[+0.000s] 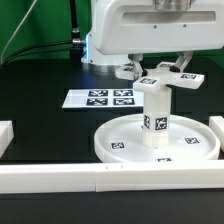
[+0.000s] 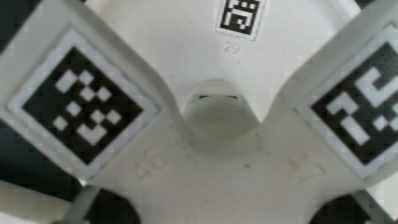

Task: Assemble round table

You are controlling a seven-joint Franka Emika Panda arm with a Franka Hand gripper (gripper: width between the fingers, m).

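The large round rimmed disc (image 1: 115, 133) lies flat on the black table at the exterior view's right. The short thick post (image 1: 157, 118) stands upright at its middle. The cross-shaped piece (image 1: 163, 79) sits on top of the post, its tagged arms spread out. My gripper (image 1: 160, 70) comes straight down onto it and is shut on the cross-shaped piece. In the wrist view the cross-shaped piece (image 2: 214, 120) fills the picture, with two tagged arms to either side. My gripper (image 2: 217, 200) is closed around its hub. The post is partly hidden beneath it there.
The marker board (image 1: 100, 98) lies flat beyond the disc, towards the exterior view's left. Long white border rails run along the front (image 1: 60, 180), the left (image 1: 5, 135) and the right (image 1: 216, 125). The robot's base (image 1: 100, 45) stands at the back.
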